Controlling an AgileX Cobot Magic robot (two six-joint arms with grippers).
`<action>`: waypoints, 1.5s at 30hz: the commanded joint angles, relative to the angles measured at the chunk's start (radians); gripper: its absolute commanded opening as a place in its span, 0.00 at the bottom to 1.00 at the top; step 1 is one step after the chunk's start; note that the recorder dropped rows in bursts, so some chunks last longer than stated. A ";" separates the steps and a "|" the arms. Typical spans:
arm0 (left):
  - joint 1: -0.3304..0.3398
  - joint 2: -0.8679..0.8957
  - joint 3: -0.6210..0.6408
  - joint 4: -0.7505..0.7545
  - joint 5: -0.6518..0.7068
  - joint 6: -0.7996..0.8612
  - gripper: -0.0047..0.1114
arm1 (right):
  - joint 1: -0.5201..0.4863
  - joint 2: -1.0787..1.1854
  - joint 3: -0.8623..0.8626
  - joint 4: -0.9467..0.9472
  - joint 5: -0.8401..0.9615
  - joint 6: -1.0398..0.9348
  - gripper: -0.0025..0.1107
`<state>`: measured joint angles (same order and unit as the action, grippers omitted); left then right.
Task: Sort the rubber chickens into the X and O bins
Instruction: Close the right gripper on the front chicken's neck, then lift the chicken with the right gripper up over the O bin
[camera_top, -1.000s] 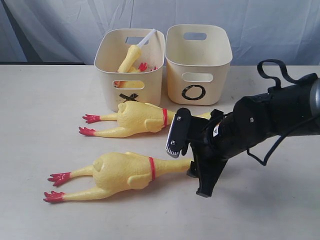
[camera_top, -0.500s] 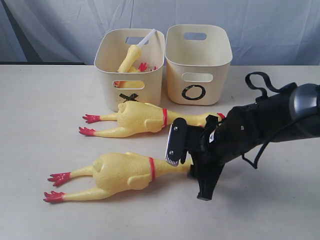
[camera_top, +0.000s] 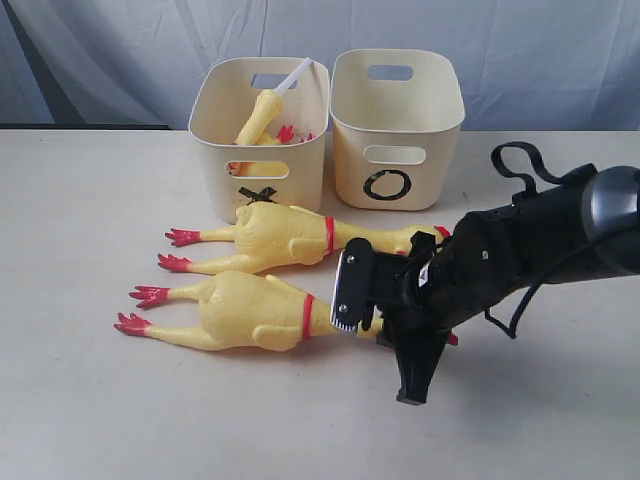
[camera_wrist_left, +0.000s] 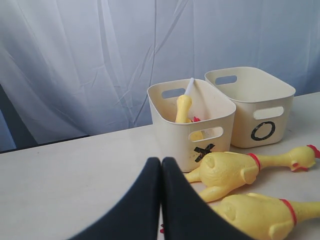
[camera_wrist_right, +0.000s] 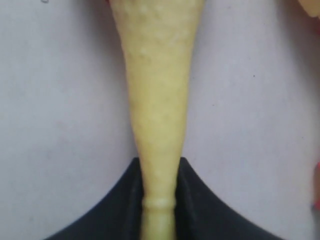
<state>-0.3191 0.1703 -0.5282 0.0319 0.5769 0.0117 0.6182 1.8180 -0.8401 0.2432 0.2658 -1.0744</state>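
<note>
Two long yellow rubber chickens with red neck bands lie on the table in front of the bins. My right gripper (camera_top: 380, 328) is shut on the thin neck (camera_wrist_right: 157, 100) of the near chicken (camera_top: 245, 312), and its black fingers (camera_wrist_right: 195, 200) press both sides. The far chicken (camera_top: 280, 235) lies free, its head toward the O bin (camera_top: 440, 150). A smaller chicken (camera_top: 258, 118) stands inside the X bin (camera_top: 215, 160). My left gripper (camera_wrist_left: 161, 161) is shut and empty, apart from the chickens (camera_wrist_left: 225, 172), and does not appear in the exterior view.
A white stick (camera_top: 295, 75) leans out of the X bin. Both bins stand side by side at the table's back edge, before a pale curtain. My right arm (camera_top: 540, 240) and its cable loop reach in from the right.
My right gripper has closed on the near chicken's neck. That chicken's body and feet have shifted toward the far chicken and to the right. The left gripper has stayed shut.
</note>
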 joint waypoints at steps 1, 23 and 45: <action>-0.002 -0.006 0.004 0.007 0.006 -0.003 0.04 | 0.000 -0.060 -0.006 0.005 0.047 0.002 0.01; -0.002 -0.006 0.004 0.007 0.006 -0.003 0.04 | 0.000 -0.436 -0.006 0.266 -0.023 0.028 0.01; -0.002 -0.006 0.004 0.007 0.006 -0.003 0.04 | -0.084 -0.435 -0.056 0.410 -0.499 -0.008 0.01</action>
<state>-0.3191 0.1703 -0.5282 0.0319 0.5769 0.0117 0.5841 1.3706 -0.8657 0.5802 -0.1797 -1.0740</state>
